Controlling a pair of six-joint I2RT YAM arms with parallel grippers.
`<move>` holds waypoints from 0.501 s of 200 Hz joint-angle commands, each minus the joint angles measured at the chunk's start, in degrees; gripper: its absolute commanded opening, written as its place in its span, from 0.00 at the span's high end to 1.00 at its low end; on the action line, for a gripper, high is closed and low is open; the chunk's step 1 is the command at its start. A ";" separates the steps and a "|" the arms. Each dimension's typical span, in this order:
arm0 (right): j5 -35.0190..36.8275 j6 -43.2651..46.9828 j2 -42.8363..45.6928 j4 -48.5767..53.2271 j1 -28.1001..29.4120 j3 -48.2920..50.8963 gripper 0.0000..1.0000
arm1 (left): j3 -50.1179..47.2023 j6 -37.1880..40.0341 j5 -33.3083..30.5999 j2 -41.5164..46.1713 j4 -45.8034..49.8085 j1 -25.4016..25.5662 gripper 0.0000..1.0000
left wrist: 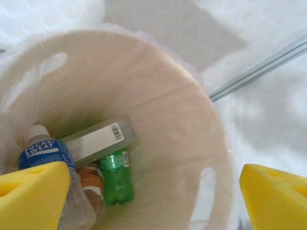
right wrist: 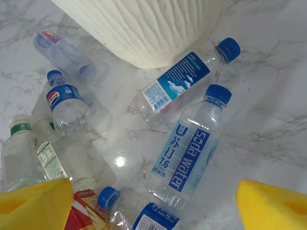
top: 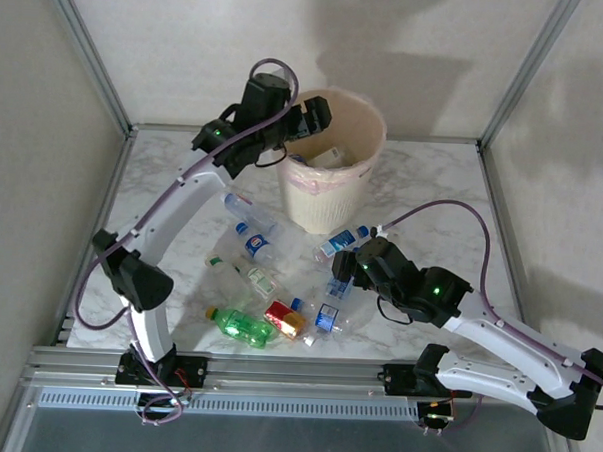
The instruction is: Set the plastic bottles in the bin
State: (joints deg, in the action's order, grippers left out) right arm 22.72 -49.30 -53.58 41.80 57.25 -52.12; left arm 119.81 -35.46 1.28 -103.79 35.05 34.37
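Noted, at the left of the marble table (top: 433,192), a green bottle (top: 242,326) lying flat, with a red-and-gold labelled bottle (top: 285,319) just beside it and a Pepsi bottle (right wrist: 64,103) farther back. Found the left gripper (top: 316,114) over the mouth of the bin (top: 328,197), jaws wide apart with nothing between them. Saw a Pocari Sweat bottle (left wrist: 41,151), a small green bottle (left wrist: 116,179) and a barcode-labelled clear bottle (left wrist: 98,139) at the bottom of the bin. Judged that drop done.

Found the right gripper (top: 341,273) low over the loose bottles, jaws spread and empty, with a soda water bottle (right wrist: 189,148) lying diagonally below. Spotted a blue-labelled bottle (right wrist: 184,79) just beside it, near the bin's wall. Judged the soda water bottle the likely pick. Advised turning the wrist so the pads close across the body at mid-label, not the cap. Advised descending straight down and keeping the far finger clear of the neighbour. Expected thin, crushable plastic and a tendency to roll, so recommended closing gently.
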 commanded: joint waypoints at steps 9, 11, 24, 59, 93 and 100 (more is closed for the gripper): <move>-1.11 1.47 -0.85 -1.33 0.38 0.86 0.11 | -2.52 2.12 -2.25 6.98 -1.92 0.43 0.08; -1.50 1.79 -0.83 -1.62 0.38 0.94 0.11 | -2.88 2.21 -2.40 7.43 -2.03 0.43 0.08; -4.73 3.86 -1.16 -3.65 0.41 1.05 0.12 | -6.05 2.64 -4.31 11.04 -2.73 0.43 0.08; -8.83 7.42 -2.34 -6.65 3.39 0.70 0.15 | -22.04 1.76 -12.61 24.43 -5.22 -0.58 0.07; -11.00 11.23 -6.38 -11.32 11.08 -0.23 0.15 | -41.28 -2.11 -13.13 37.03 -6.63 -6.08 0.08; -11.32 12.02 -8.16 -11.98 12.69 -0.86 0.15 | -44.45 -2.99 -12.46 38.70 -6.15 -7.93 0.08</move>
State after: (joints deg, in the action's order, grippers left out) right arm 14.24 -41.60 -57.89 34.17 65.08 -51.66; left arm 84.73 -35.38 -8.91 -69.60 28.91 31.00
